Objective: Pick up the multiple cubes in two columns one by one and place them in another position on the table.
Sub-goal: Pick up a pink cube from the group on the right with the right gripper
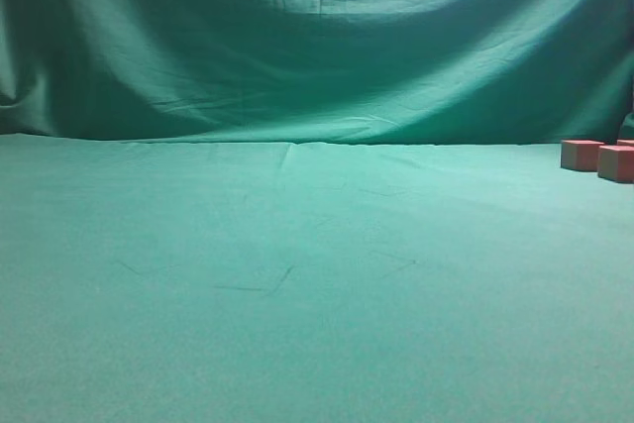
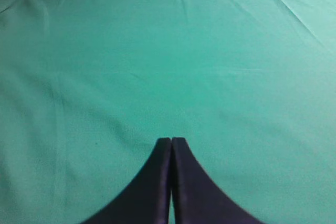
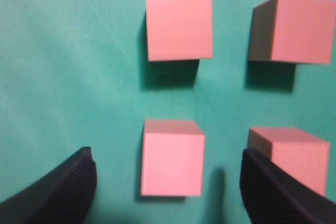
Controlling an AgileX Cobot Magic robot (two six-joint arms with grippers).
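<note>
Nearest cube (image 3: 172, 158) between the spread right hand (image 3: 168, 182) fingers, untouched

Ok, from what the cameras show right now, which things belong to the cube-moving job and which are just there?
Part of the job:
- cubes, four in two columns in the right wrist view
- table, green cloth
- right gripper, open, one cube between its fingers
- left gripper, shut, over bare cloth

Just there:
- green backdrop behind the table
</note>
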